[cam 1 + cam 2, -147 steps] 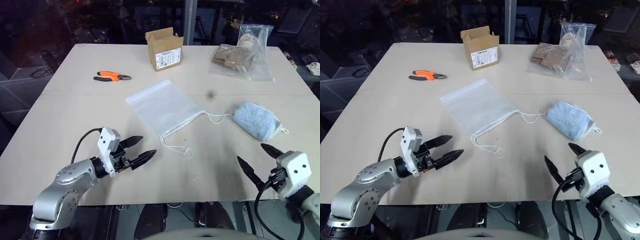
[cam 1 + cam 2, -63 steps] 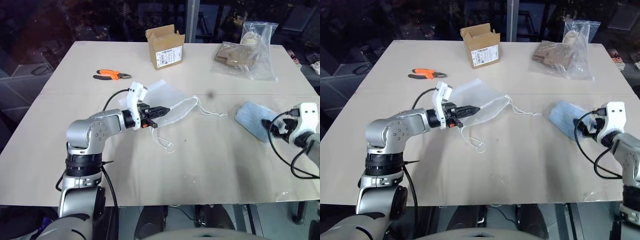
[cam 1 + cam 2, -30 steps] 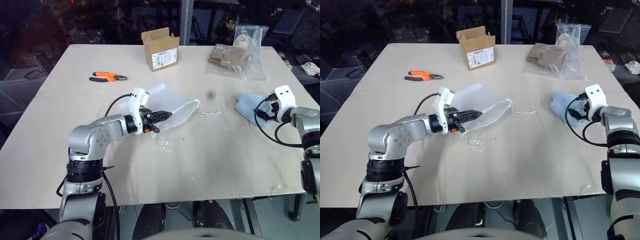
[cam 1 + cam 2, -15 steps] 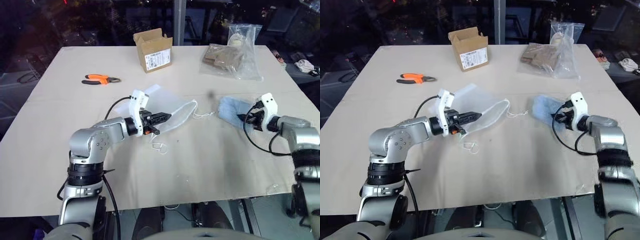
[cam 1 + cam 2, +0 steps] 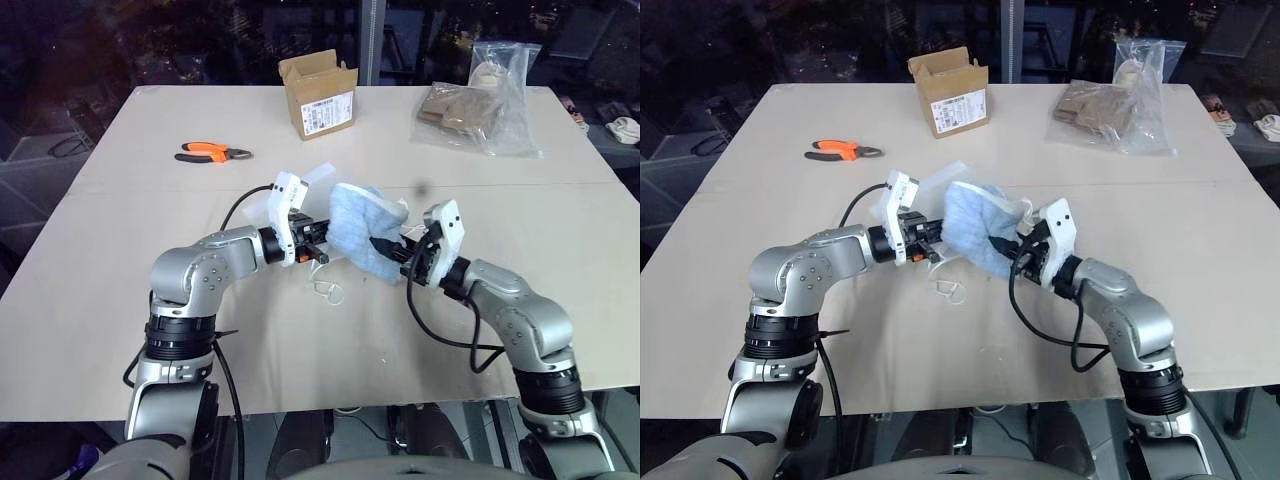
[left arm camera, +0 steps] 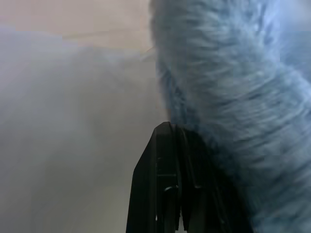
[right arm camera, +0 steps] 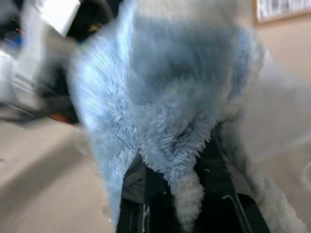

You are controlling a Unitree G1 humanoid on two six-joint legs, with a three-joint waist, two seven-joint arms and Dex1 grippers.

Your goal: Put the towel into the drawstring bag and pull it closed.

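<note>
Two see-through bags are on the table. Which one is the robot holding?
The white drawstring bag at the table's middle, pinched in the left gripper beside the towel. The crinkly plastic bag with brown contents lies untouched at the far right edge.

Both arms bent inward, left fingers (image 5: 318,246) pinched together, right fingers (image 5: 388,247) clamped (near-level).
</note>
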